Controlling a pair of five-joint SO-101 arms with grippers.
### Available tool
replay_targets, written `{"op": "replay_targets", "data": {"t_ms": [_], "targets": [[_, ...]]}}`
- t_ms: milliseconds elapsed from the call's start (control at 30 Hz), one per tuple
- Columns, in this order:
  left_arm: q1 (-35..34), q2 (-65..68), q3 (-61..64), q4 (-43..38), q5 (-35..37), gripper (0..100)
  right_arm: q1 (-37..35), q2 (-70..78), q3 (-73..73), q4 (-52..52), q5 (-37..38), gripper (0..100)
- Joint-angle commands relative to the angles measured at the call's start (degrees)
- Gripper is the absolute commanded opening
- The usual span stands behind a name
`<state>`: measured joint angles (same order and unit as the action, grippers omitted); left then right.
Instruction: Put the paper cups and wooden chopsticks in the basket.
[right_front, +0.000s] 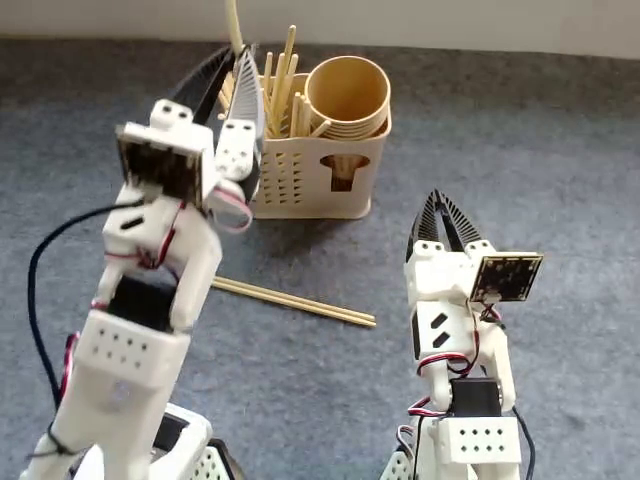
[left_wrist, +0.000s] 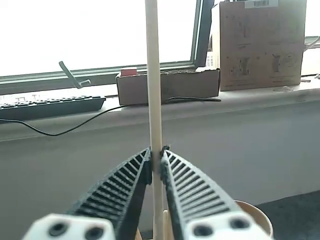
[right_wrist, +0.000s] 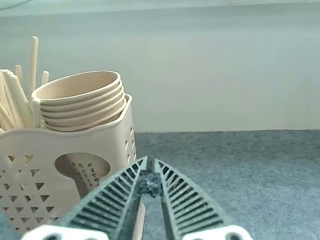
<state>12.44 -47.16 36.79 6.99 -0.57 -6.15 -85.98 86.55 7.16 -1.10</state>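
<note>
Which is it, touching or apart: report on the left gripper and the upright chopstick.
Touching. The left wrist view shows the left gripper clamping the chopstick from both sides, no gap.

Office-like room — keyboard (left_wrist: 50, 104) and cardboard boxes (left_wrist: 260, 45) on windowsill (left_wrist: 280, 96), grey carpet (right_front: 560, 150)

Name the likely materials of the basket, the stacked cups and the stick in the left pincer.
Basket: moulded plastic, cream, smooth, judging by its punched-out holes. Stacked cups: thin matte paper, by their rolled rims. Stick in the left pincer: probably pale unfinished wood, matte; grain too fine to confirm.
</note>
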Motion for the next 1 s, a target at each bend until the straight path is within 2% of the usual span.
{"op": "replay_targets", "data": {"t_ms": [0,333,533,633,767,900,967], "targets": [[-0.4,10.4,-11.3,-1.1,0.6,1,-0.6,-0.7,-0.5,-0.4,0.7,0.9],[-3.4,26.4,-20.5,-0.9,0.7,1,-0.3,-0.7,-0.6,-0.5,0.7,0.9],[-3.3,27.3,-20.6,3.7,0.7,2,-0.3,-0.7,-0.6,-0.5,0.7,0.9],[-3.1,27.3,-20.6,3.9,0.7,5,-0.3,-0.7,-0.6,-0.5,0.7,0.9],[-3.0,27.3,-20.2,4.3,0.7,5,-0.3,-0.7,-0.6,-0.5,0.7,0.9],[-3.0,27.1,-20.7,9.8,0.7,6,-0.3,-0.7,-0.6,-0.5,0.7,0.9],[-3.0,27.1,-20.7,11.9,0.7,10,-0.3,-0.7,-0.6,-0.5,0.7,0.9]]}}
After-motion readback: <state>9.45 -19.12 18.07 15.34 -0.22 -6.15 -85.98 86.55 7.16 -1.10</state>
